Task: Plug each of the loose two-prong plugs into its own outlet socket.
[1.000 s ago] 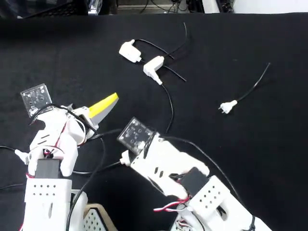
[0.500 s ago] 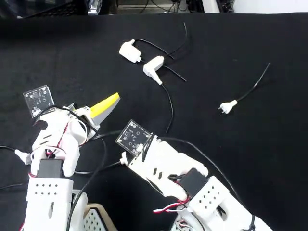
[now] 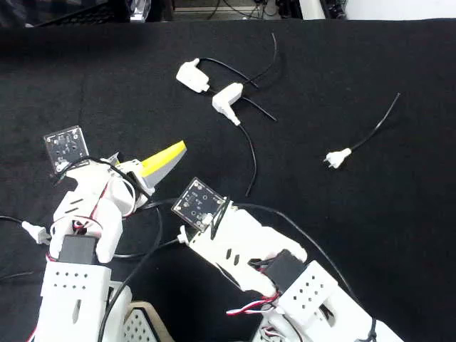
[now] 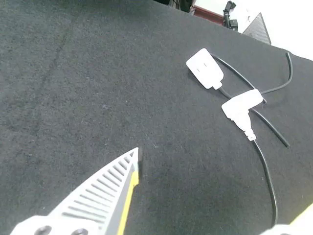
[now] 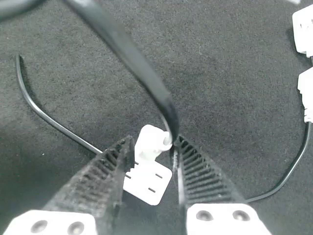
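A small loose two-prong plug on a thin black cable lies at the right of the black table. At the back middle lie two white socket pieces with black cables; the left wrist view shows them as one socket and another. My left gripper hangs open over bare cloth, well short of them, its yellow finger pointing their way. My right gripper is part open above a white socket with two slots, whose black cable runs away from it.
Another white plug on a cable lies by the left arm's base at the near left. Black cables loop across the table's middle. The right arm's body covers the near centre. Clutter lines the table's far edge.
My left arm has swung a little to the right, carrying its yellow finger with it. The right arm has barely shifted and has partly closed its gripper.
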{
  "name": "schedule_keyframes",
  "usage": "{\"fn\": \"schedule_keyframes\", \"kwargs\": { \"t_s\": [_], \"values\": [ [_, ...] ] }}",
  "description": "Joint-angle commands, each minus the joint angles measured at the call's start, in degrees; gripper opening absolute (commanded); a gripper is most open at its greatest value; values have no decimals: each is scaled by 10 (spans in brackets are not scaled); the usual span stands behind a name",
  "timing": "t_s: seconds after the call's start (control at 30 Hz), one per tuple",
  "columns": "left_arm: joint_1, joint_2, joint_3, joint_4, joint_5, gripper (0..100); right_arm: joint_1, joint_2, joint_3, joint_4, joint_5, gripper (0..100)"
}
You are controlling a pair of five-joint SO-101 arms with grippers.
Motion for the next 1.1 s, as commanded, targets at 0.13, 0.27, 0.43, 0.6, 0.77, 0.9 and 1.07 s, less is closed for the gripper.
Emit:
{"fn": "schedule_keyframes", "kwargs": {
  "t_s": [0.13,0.27,0.43,0.6,0.77,0.9,1.07],
  "values": [
    [3,-10,-7,-1,19,522,-28,-8,-6,-4,-5,123],
    [3,-10,-7,-2,23,522,-41,-8,-7,-4,-3,95],
    [3,-10,-7,-2,23,522,-40,-8,-7,-4,-2,30],
    [3,-10,-5,-2,24,522,-38,-8,-7,-4,-5,109],
    [2,-10,9,-25,24,522,-38,-8,-10,4,-5,142],
    [2,-10,44,-81,24,522,-30,-8,-42,40,-8,142],
    [2,-10,51,-113,70,522,7,-8,-42,31,-25,142]
  ]
}}
